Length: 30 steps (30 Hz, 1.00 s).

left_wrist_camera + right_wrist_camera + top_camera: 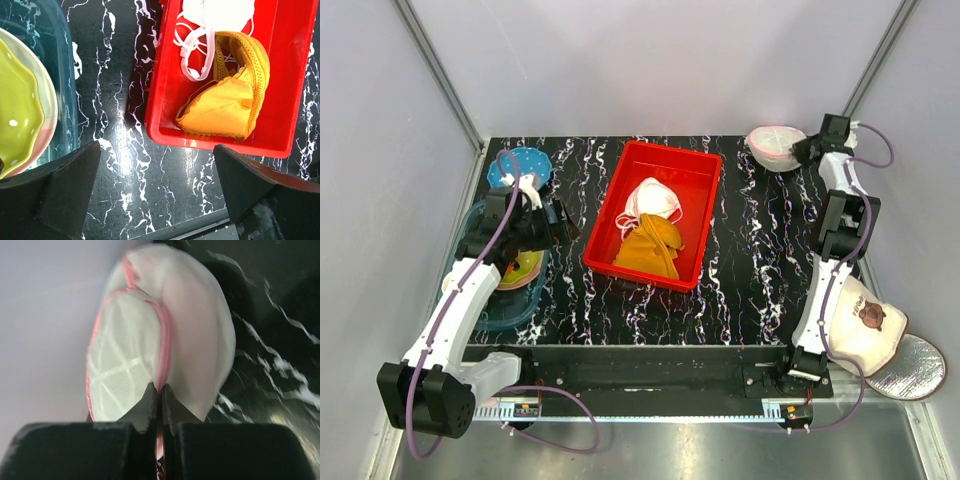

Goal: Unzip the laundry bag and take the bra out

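The laundry bag (775, 146), a round white mesh pouch with pink zipper edging, lies at the table's far right corner. My right gripper (807, 150) is at its right side. In the right wrist view the jaws (161, 391) are shut on the bag's (150, 335) pink zipper edge, pinching it between the tips. A pale pink tint shows through the mesh; the bra itself is hidden. My left gripper (556, 220) hovers open over the bare table (160, 195) just off the red bin's near left corner, holding nothing.
A red bin (692, 183) in the middle holds a mustard-yellow cloth (653, 246) and a white strapped piece (654, 200). A clear blue tub (480, 300) with plates sits at the left, a blue plate (520, 165) behind it. A white cap (865, 325) and a silver disc (912, 370) lie at the near right.
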Each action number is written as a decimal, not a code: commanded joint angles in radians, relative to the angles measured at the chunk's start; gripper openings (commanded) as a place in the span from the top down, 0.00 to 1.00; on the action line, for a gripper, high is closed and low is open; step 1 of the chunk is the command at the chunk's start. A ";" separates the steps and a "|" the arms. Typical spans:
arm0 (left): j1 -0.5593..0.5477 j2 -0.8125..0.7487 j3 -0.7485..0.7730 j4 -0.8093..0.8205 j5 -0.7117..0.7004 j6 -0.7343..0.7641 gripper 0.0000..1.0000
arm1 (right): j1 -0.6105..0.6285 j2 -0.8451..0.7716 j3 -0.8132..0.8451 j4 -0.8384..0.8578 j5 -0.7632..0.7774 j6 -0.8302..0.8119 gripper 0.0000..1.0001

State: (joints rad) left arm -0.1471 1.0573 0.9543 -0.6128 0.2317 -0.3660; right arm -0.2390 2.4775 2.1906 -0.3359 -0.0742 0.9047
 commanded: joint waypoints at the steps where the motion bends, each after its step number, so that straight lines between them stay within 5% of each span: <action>1: -0.005 0.021 0.086 0.031 0.040 -0.001 0.01 | 0.013 -0.273 -0.294 0.180 0.008 -0.009 1.00; 9: -0.066 0.063 0.136 0.085 0.187 -0.080 0.01 | 0.013 -0.923 -1.127 0.425 -0.130 0.036 1.00; 18: -0.150 0.052 0.176 0.090 0.230 -0.067 0.01 | 0.012 -1.541 -1.485 0.043 -0.282 -0.199 0.99; 19: -0.155 0.052 0.178 0.090 0.230 -0.068 0.01 | 0.010 -1.571 -1.479 -0.118 -0.200 -0.187 0.32; 21: -0.167 0.063 0.178 0.091 0.238 -0.070 0.01 | 0.012 -1.594 -1.430 -0.216 -0.014 -0.213 0.01; 30: -0.229 0.061 0.175 0.081 0.187 -0.080 0.01 | 0.032 -1.634 -1.322 -0.346 -0.064 -0.288 0.00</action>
State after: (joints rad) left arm -0.3534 1.1267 1.0931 -0.5739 0.4400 -0.4278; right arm -0.2279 0.8688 0.8192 -0.5804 -0.1581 0.6743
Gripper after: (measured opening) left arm 0.984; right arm 0.994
